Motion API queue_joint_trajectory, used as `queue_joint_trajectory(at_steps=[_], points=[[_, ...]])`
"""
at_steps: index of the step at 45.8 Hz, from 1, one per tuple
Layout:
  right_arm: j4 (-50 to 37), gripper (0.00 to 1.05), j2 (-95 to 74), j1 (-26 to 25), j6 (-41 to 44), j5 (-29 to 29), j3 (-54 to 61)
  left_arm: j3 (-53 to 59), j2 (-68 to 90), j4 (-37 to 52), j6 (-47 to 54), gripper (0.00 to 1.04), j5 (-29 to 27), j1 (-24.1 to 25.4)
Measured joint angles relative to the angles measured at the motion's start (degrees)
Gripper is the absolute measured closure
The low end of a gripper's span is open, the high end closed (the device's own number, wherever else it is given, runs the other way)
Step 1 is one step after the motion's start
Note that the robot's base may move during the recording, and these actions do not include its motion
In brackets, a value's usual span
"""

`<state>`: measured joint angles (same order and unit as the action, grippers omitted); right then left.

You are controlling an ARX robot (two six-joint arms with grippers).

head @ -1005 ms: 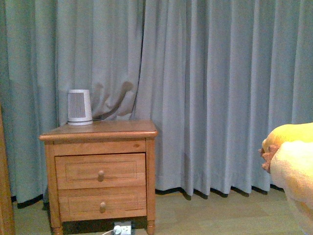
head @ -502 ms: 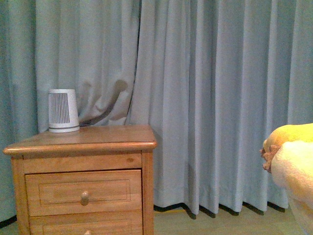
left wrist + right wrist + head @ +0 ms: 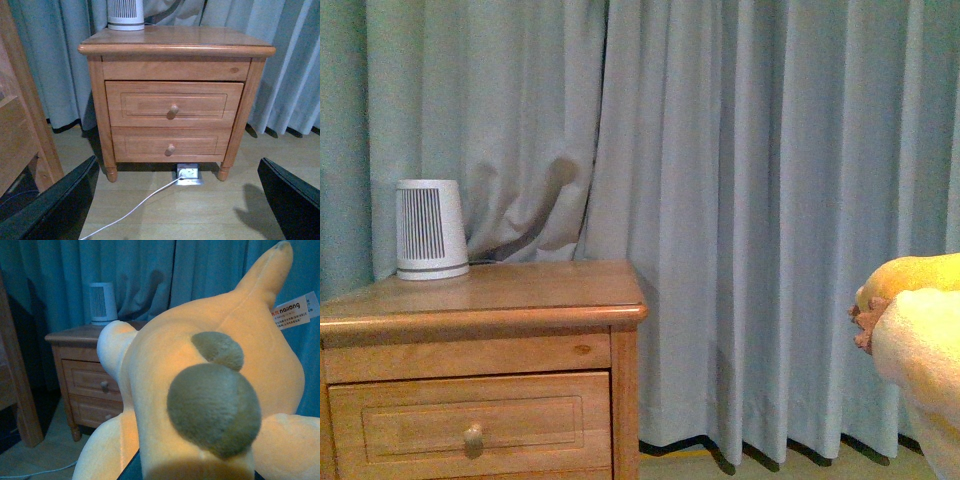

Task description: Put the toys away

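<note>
The orange-yellow plush animal fills the right wrist view, with two brown-grey round patches, a pointed tip and a white label. My right gripper is shut on it, its fingers almost wholly hidden under the plush. In the front view the plush animal pokes in at the right edge, held off the floor. My left gripper is open, its black fingers spread wide above the floor in front of the wooden nightstand, with nothing between them.
The nightstand has two drawers with round knobs and carries a white fan heater. A white cable runs over the floor to a socket box under it. Grey curtains hang behind. A wooden frame stands beside the nightstand.
The front view has closed in on the nightstand, which now looks larger and sits further left and lower. The plush animal keeps its place at the right edge.
</note>
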<state>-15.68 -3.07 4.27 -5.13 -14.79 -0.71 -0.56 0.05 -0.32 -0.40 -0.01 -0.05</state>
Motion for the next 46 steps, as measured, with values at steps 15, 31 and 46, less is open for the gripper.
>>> queue_joint_trajectory(at_steps=[15,31,46], points=[[0.0,0.96,0.0,0.0,0.0,0.0,0.0,0.0,0.0,0.0,0.0,0.06,-0.1,0.1],[0.0,0.96,0.0,0.0,0.0,0.0,0.0,0.0,0.0,0.0,0.0,0.06,0.0,0.0],[0.0,0.96,0.0,0.0,0.0,0.1,0.0,0.0,0.0,0.0,0.0,0.06,0.0,0.0]])
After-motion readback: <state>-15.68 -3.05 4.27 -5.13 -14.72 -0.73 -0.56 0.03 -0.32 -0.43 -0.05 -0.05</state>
